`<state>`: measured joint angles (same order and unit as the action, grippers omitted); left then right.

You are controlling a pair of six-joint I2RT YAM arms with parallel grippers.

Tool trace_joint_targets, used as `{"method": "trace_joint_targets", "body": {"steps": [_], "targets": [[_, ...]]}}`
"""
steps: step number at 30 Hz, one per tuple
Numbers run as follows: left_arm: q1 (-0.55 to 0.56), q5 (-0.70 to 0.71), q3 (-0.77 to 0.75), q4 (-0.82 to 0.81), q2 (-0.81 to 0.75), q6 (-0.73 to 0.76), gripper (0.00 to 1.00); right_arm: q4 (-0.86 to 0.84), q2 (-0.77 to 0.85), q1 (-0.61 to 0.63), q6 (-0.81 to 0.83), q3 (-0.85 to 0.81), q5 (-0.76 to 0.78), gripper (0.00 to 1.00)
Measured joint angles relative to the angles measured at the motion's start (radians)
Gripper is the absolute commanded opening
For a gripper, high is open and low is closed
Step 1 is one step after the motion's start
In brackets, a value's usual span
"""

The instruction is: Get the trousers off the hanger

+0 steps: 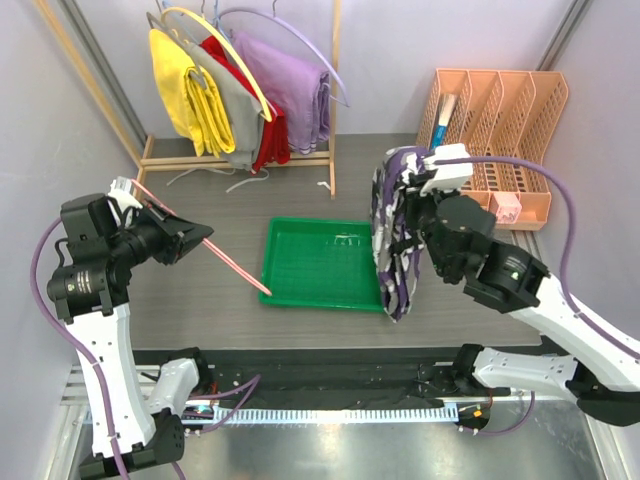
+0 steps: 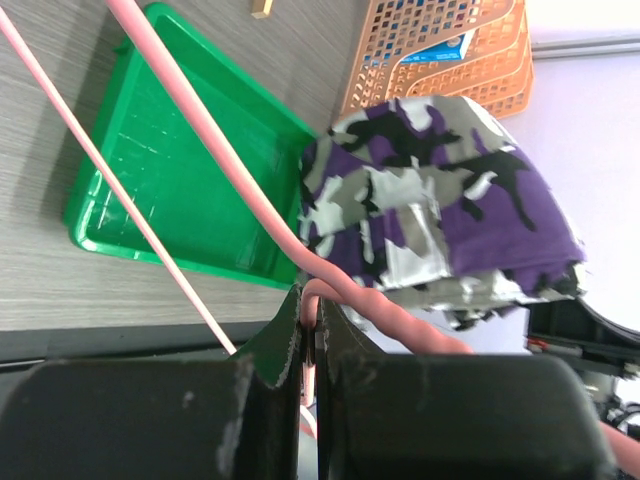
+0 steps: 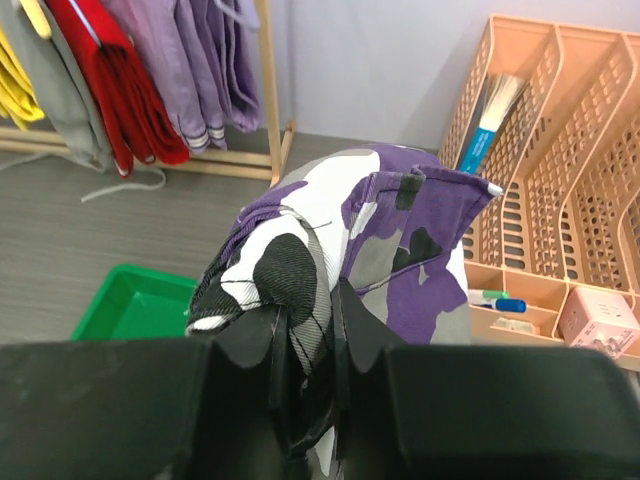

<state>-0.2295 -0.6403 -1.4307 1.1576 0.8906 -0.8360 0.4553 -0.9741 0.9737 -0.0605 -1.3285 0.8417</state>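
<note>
Toward the near left of the table (image 1: 200, 190), the left gripper (image 2: 310, 320) has its jaws pressed together on the hanger (image 1: 225, 258), pinching the pink wire near its bend. The hanger's long straight arms run from there toward the table's middle. In the overhead view the far tip lies over the near left corner of the green tray (image 1: 272, 262). On the right side, the right gripper (image 3: 305, 340) pinches a fold of the trousers (image 1: 395, 235) between nearly closed fingers. The camouflage cloth is bunched over the gripper and hangs down along the tray's right edge. Whether its lowest end touches the table cannot be told. In the overhead view the trousers and the hanger are well apart, with the tray between them. The tray sits flat at the table's centre. Toward the far right corner stands an orange slotted organiser (image 1: 500, 120) holding small items. At the far left edge a wooden rack (image 1: 330, 110) carries yellow, grey, red and lavender garments on hangers.
</note>
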Motion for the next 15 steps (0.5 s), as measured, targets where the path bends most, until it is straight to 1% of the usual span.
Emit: {"method": "trace_joint_targets", "body": {"steps": [6, 11, 15], "targets": [[0.0, -0.011, -0.006, -0.005, -0.009, -0.02, 0.0, -0.032, -0.083, -0.001, -0.009, 0.077, -0.05, 0.01], [0.0, -0.013, -0.03, -0.004, -0.019, -0.02, 0.0, -0.042, -0.162, -0.001, -0.092, 0.118, -0.18, 0.01], [0.0, -0.014, -0.039, -0.004, -0.026, -0.021, 0.0, -0.058, -0.185, 0.0, -0.145, 0.137, -0.262, 0.01]]}}
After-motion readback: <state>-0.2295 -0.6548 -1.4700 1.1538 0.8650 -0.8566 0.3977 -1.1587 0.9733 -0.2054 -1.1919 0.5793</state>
